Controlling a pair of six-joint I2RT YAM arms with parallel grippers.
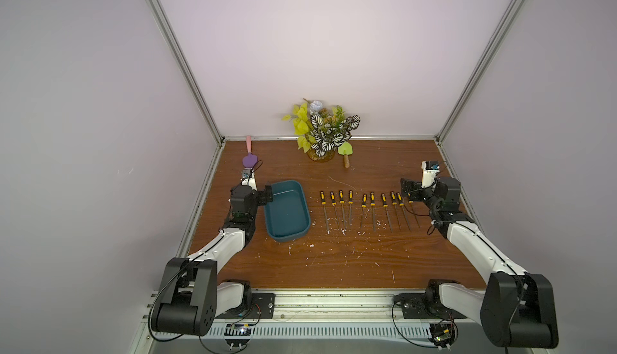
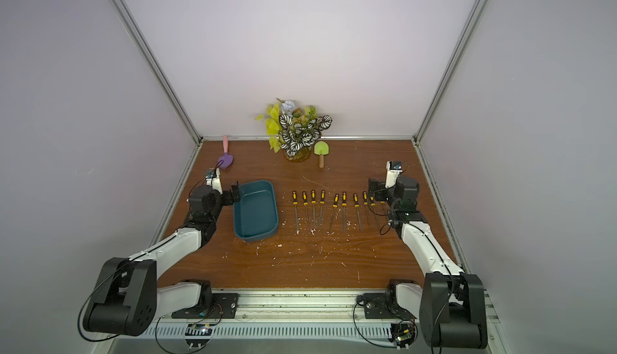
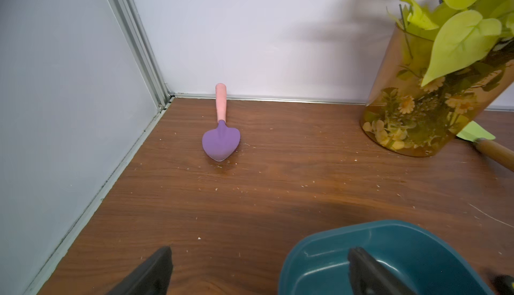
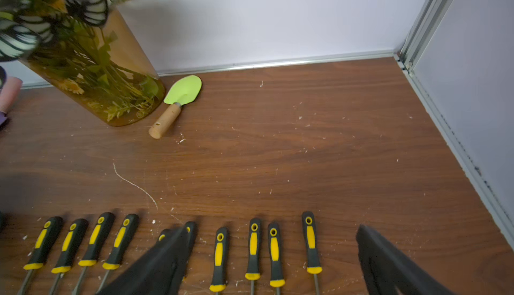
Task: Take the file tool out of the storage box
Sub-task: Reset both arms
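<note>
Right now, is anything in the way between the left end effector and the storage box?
Nothing visible. The open left end effector straddles the wall of the storage box, one finger over its inside, one outside over the table. The box looks empty; the files lie in a row on the table beside it.

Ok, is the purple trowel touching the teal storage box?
Apart. The left wrist view shows a wide stretch of bare table between the purple trowel and the storage box.
</note>
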